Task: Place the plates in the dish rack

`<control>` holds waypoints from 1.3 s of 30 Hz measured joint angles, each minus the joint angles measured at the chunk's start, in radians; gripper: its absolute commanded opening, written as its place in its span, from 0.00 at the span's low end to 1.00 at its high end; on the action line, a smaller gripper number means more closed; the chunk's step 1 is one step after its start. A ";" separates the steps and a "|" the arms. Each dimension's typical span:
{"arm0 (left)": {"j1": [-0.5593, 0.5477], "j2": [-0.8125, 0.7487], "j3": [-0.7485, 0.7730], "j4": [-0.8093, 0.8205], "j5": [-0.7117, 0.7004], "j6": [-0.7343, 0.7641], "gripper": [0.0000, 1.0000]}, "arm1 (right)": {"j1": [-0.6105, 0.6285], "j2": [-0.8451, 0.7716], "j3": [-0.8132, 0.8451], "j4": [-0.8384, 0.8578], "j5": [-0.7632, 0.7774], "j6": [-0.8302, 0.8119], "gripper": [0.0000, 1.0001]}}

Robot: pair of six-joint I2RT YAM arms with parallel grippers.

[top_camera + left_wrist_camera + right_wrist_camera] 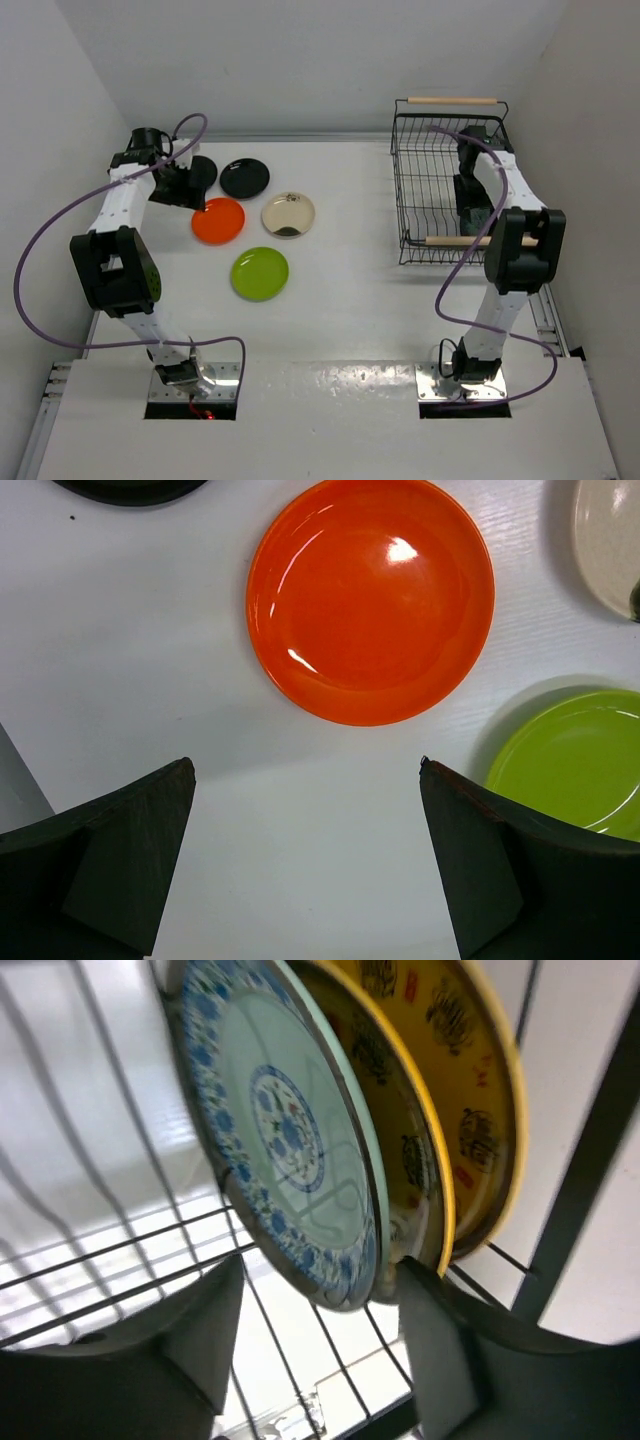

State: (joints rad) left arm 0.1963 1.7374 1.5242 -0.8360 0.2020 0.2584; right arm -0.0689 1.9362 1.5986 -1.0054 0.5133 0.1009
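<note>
Four plates lie flat at the left of the table: orange-red (217, 220) (370, 600), black (245, 178), cream (288, 214) (610, 540) and lime green (260, 273) (575, 760). Another black plate (203, 172) is partly hidden under my left arm. My left gripper (185, 192) (306, 765) hovers open over bare table just beside the orange-red plate. The dish rack (402, 180) stands at the back right. Inside it a blue-grey patterned plate (280, 1130) and two brown-gold plates (415, 1150) (480, 1090) stand on edge. My right gripper (470, 215) (322, 1265) is open around the blue-grey plate's lower rim, its left finger apart from it.
The rack's wire bottom (120, 1250) and a black corner post (590, 1160) closely surround my right gripper. Wooden rod handles (452, 100) (462, 241) cross the rack's far and near ends. White walls close in the table on three sides.
</note>
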 measured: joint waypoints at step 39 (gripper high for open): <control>0.040 -0.136 -0.146 0.015 -0.049 -0.035 0.99 | 0.873 0.349 0.043 0.617 -0.813 0.377 0.00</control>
State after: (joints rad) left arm 0.2359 1.6016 1.3781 -0.8211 0.1532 0.2230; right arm 0.8043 2.2848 1.6421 -0.3882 -0.2996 0.4778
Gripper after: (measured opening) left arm 0.992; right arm 0.129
